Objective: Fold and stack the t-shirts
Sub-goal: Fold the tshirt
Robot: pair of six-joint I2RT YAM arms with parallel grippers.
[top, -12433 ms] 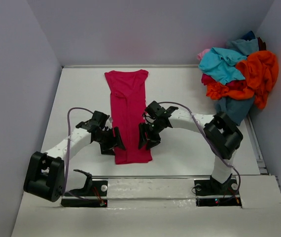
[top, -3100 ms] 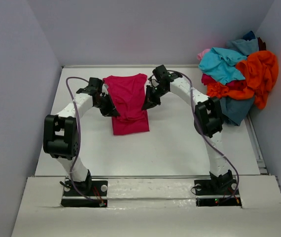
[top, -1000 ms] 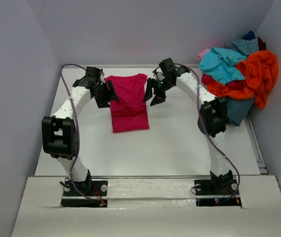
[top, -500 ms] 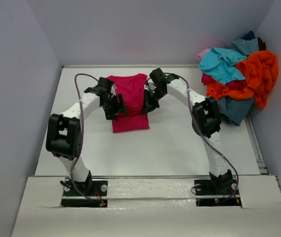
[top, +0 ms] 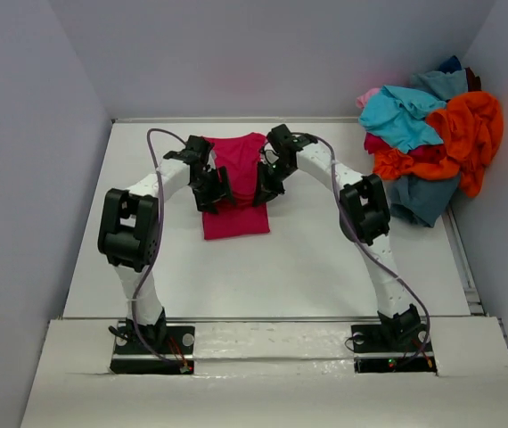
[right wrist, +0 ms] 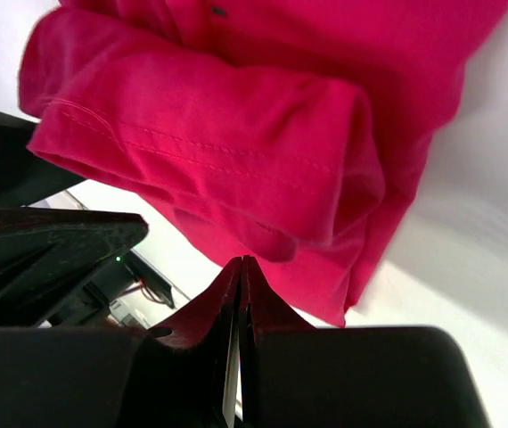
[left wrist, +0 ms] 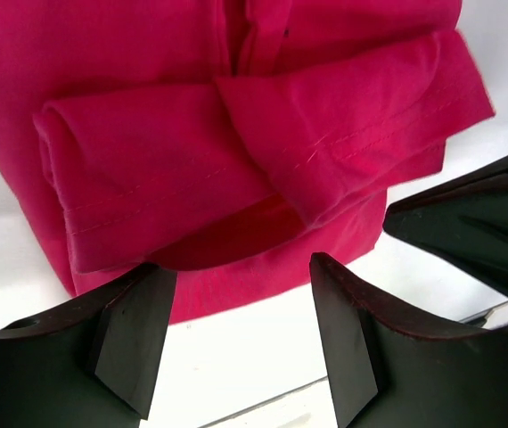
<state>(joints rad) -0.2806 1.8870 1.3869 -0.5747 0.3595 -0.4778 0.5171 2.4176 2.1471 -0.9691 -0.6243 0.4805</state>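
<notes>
A crimson-magenta t-shirt [top: 239,218] lies folded into a short rectangle at the far middle of the white table [top: 281,267]. Both grippers hover over its folded upper layer. My left gripper [top: 212,191] is at the shirt's left side, open, with only bare table and the shirt's hem [left wrist: 236,294] between its fingers [left wrist: 134,334]. My right gripper [top: 266,185] is at the shirt's right side, jaws pressed shut just below a rolled fold [right wrist: 236,152], with no cloth seen between them. More t-shirts, orange [top: 472,125], turquoise [top: 401,116] and others, are heaped at the far right.
The heap of shirts [top: 432,134] leans against the right wall. Grey walls close in the table on the left, back and right. The right arm's black gripper body [left wrist: 477,236] shows close beside the left gripper.
Both grippers have moved in a little, close over the fold. The right gripper went from open to shut. The left stayed open.
</notes>
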